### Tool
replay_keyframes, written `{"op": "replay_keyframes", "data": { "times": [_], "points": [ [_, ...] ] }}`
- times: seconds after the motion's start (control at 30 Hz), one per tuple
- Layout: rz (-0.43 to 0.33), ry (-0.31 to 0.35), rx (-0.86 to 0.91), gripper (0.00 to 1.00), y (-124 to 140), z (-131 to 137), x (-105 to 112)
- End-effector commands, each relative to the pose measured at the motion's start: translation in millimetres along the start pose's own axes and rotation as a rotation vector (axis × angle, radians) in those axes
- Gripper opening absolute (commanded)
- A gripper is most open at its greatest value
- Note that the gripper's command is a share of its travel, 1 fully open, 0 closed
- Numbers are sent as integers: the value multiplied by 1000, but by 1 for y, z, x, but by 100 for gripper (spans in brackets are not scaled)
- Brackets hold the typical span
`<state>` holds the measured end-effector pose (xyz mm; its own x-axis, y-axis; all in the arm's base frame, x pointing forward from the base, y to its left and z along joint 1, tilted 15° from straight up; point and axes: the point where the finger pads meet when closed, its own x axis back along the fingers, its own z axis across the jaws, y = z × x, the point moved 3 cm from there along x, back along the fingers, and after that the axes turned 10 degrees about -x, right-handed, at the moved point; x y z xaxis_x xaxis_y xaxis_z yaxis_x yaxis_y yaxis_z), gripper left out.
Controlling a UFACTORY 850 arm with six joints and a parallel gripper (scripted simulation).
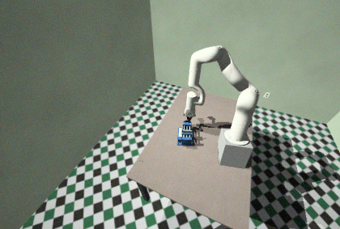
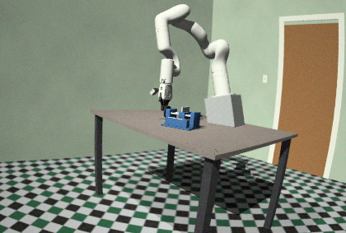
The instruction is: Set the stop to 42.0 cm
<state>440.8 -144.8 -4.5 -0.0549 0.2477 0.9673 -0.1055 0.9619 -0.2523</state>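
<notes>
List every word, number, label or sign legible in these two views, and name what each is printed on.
None can be read.
Blue stop fixture on the grey-brown table: any scale marks are too small to make out.
White arm, grey pedestal block, brown door: no text visible.
Small white wall plate: blank at this size.
</notes>
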Motion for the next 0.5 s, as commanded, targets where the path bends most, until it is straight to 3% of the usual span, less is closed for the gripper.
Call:
{"op": "replay_keyframes", "data": {
  "times": [0.0,0.47],
  "points": [
    [0,-1,0,6,0,-2,1],
    [0,-1,0,6,1,-7,4]
  ]
}}
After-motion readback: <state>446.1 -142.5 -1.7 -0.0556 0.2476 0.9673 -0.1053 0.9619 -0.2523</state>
